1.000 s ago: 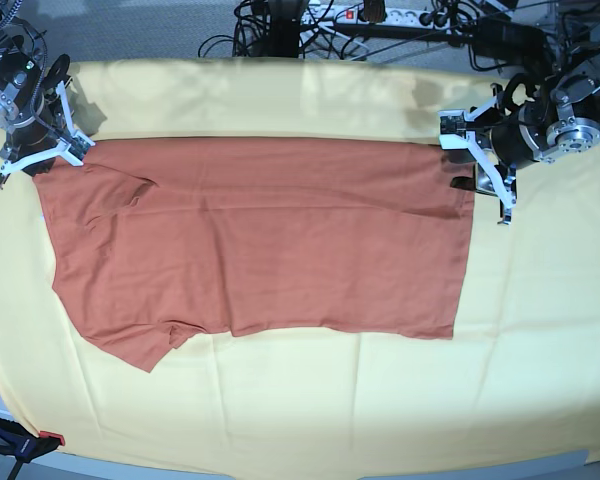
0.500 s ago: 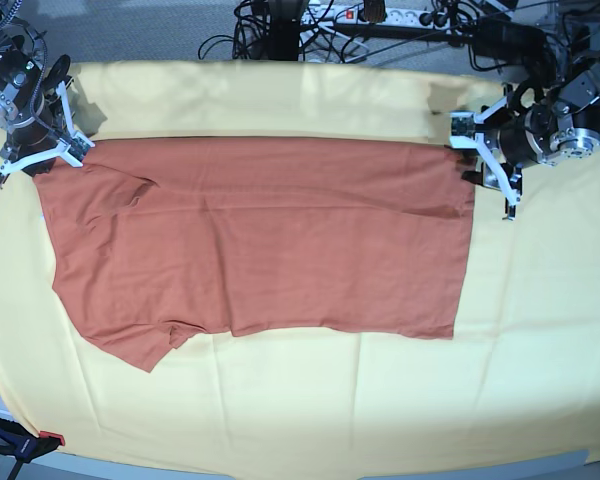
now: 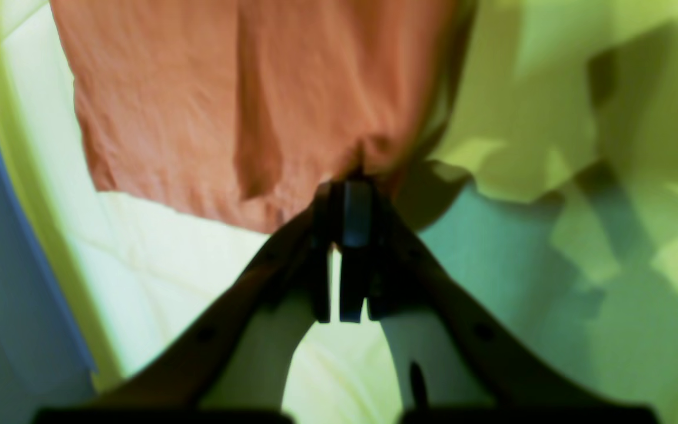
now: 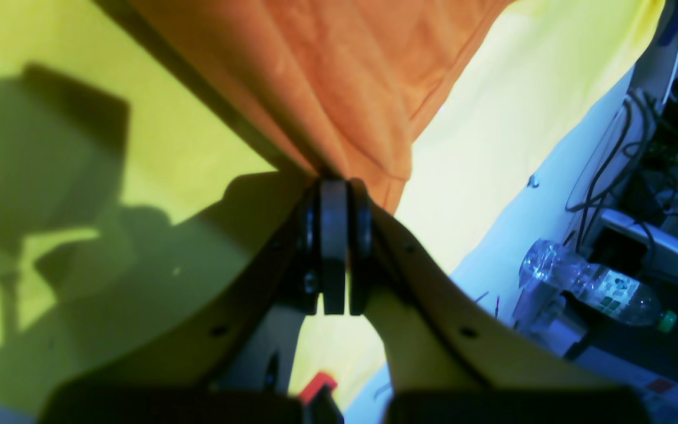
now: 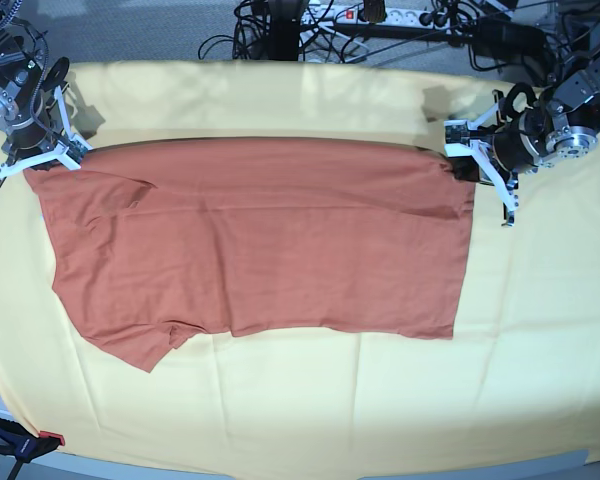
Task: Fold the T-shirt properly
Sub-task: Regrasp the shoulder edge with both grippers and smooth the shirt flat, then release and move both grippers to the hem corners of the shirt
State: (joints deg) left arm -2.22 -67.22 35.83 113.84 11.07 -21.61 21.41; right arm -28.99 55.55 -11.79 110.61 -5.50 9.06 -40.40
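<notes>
- The left gripper reaches in low from the far right edge of the table, its white fingers pointing at the T-shirt's far right corner; in the left wrist view the dark pads are pressed together with a pinch of rust-orange fabric between them.
- The right gripper sits at the far left edge, angled down toward the shirt's far left corner; its wrist view shows the pads squeezed tight on the cloth's edge, the fabric bunching up out of them.
- One T-shirt (plain rust-orange, no print showing) lies spread flat across the middle of the table, its long far edge running between the two grippers and one sleeve sticking out toward the near left.
- One pale yellow cloth covers the tabletop beneath it.
- One clear plastic bottle lies beyond the table in the right wrist view, beside a tangle of cables (too many to count).
</notes>
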